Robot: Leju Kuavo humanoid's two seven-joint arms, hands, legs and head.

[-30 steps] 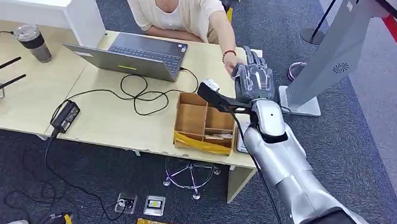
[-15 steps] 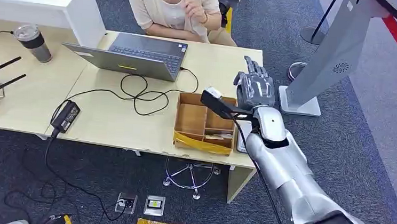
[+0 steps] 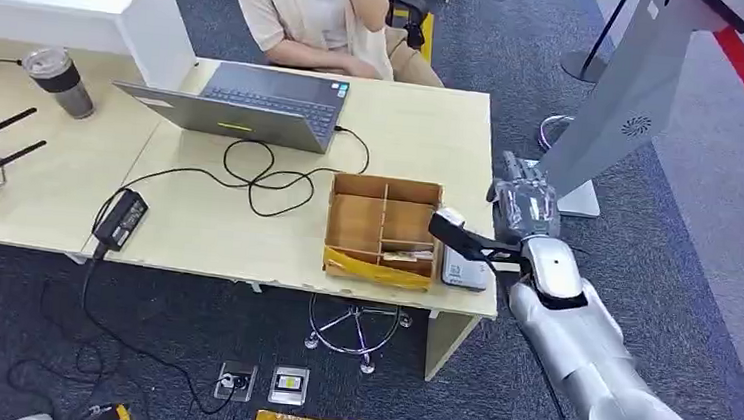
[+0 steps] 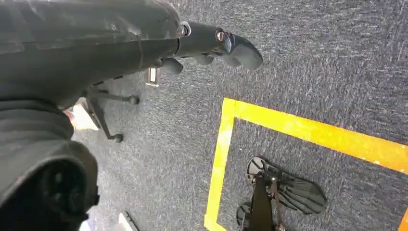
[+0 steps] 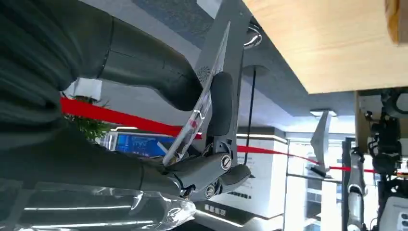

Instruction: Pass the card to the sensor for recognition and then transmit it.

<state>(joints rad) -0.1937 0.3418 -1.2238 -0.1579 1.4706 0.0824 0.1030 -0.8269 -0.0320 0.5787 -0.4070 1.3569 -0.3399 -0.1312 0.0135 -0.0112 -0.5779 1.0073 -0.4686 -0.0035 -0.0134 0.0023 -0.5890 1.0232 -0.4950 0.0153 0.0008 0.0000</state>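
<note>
In the right wrist view my right hand pinches a thin pale card [image 5: 198, 109] edge-on between the thumb [image 5: 219, 103] and the fingers. In the head view that right hand [image 3: 521, 204] hovers just off the table's right edge, beside the grey stand. A small white sensor [image 3: 464, 270] lies flat at the table's front right corner, next to the cardboard box and slightly left of the hand; the wrist bracket covers part of it. My left hand [image 4: 211, 45] hangs over the carpet with nothing in it, fingers loosely extended.
A divided cardboard box [image 3: 384, 229], a laptop [image 3: 256, 106], looping cables, a power brick [image 3: 123, 218] and a cup [image 3: 60, 80] sit on the wooden table [image 3: 425, 124]. A person [image 3: 313, 15] sits behind it. A grey stand [image 3: 617, 109] rises at the right. Yellow tape [image 4: 298, 132] marks the floor.
The person's hand, which met my right hand over the table's far right part, has drawn back to their body. My right hand has moved toward me and rightward, past the table edge.
</note>
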